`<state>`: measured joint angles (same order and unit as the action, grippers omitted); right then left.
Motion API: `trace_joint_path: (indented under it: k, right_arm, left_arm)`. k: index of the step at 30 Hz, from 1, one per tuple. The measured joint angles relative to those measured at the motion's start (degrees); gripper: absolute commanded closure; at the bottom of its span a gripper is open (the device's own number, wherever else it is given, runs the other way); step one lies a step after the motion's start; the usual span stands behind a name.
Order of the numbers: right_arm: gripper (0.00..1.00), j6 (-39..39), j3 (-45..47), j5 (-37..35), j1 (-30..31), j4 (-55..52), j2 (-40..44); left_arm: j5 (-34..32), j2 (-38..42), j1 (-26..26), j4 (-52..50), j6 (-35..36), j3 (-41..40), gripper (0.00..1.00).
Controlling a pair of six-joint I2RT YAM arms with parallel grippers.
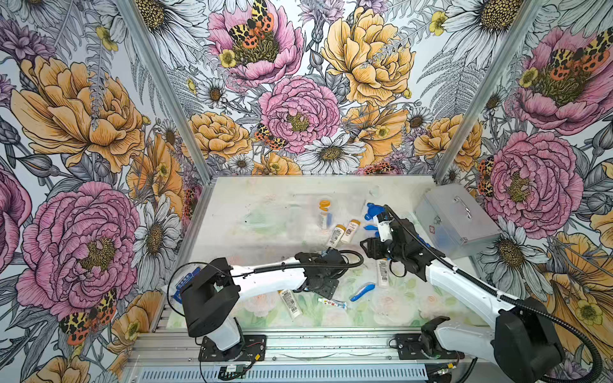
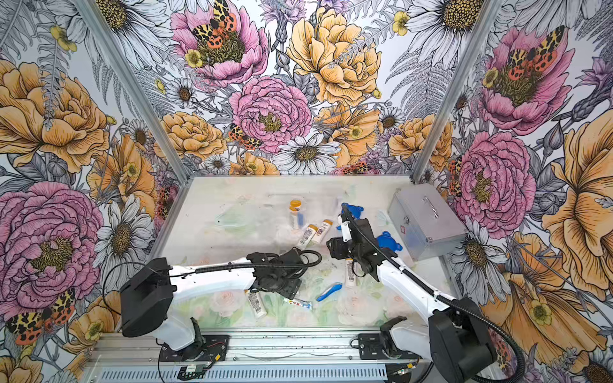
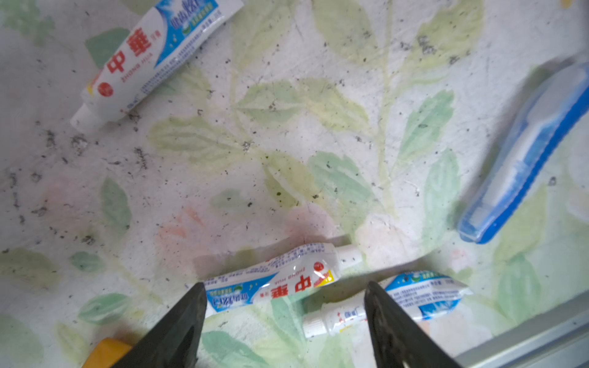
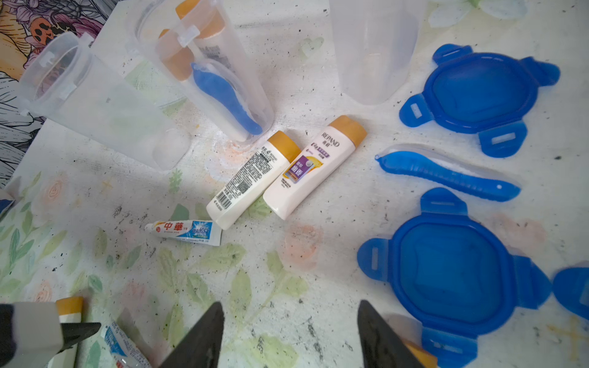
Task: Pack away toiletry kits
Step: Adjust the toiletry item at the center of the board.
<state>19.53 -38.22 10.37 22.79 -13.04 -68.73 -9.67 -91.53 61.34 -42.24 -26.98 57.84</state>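
Lying between spread left claw, toothpaste tube

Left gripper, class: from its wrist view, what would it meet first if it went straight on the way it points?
Probably the toothpaste tube lying on the table between the left gripper's open jaws, though depth is unclear.

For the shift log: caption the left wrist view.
Open left tool over one toothpaste tube, second tube beside it; third tube and blue toothbrush farther off.
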Motion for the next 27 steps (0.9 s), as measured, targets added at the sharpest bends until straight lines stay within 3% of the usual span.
trace_joint_path:
  k: [6, 13, 27]
  right_arm:
    - [0.34, -0.02, 0.00, 0.02, 0.00, 0.00, -0.46]
    - [0.34, -0.02, 0.00, 0.02, 0.00, 0.00, -0.46]
    - [0.34, 0.00, -0.02, 0.00, 0.00, 0.02, -0.48]
  left_arm:
    - [0.00, -0.76, -0.46, -0.81, 1.92, 0.00, 0.27]
    - [0.02, -1.97, -0.70, -1.86, 3.30, -0.17, 0.22]
    - [-0.09, -5.11, -0.83, -2.56, 5.53, 0.39, 0.23]
